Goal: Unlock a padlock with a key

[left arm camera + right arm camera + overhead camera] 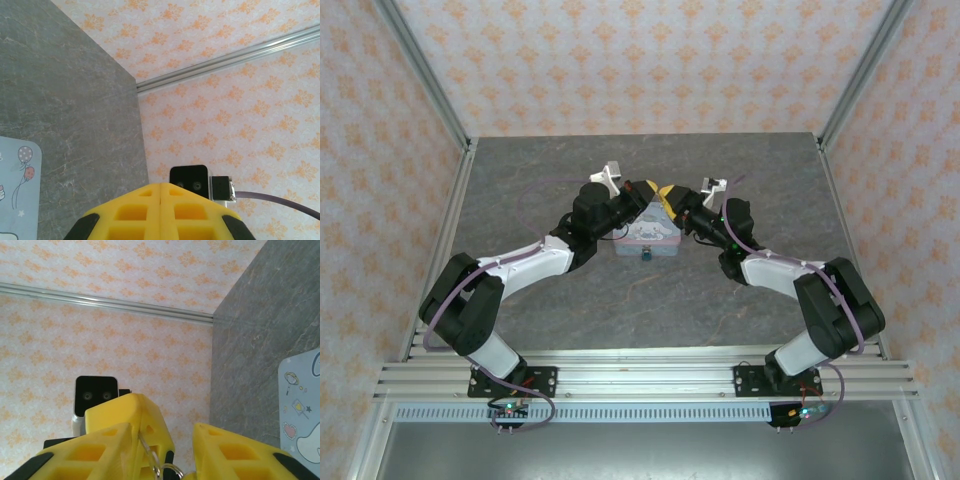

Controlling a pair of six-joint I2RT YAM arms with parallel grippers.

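The padlock is a tiny dark piece with a blue part at the near edge of the pale-blue tin. Both grippers meet tip to tip high above the tin's far end. My left gripper has its yellow fingers pressed together. In the right wrist view those same fingers pinch a thin metal key ring that hangs from their seam. The key itself is hidden. My right gripper stands open, its two fingers on either side of the left gripper's tip and the ring.
The tin sits mid-table on the grey mat; a corner of it shows in each wrist view. Patterned walls and aluminium rails enclose the table on three sides.
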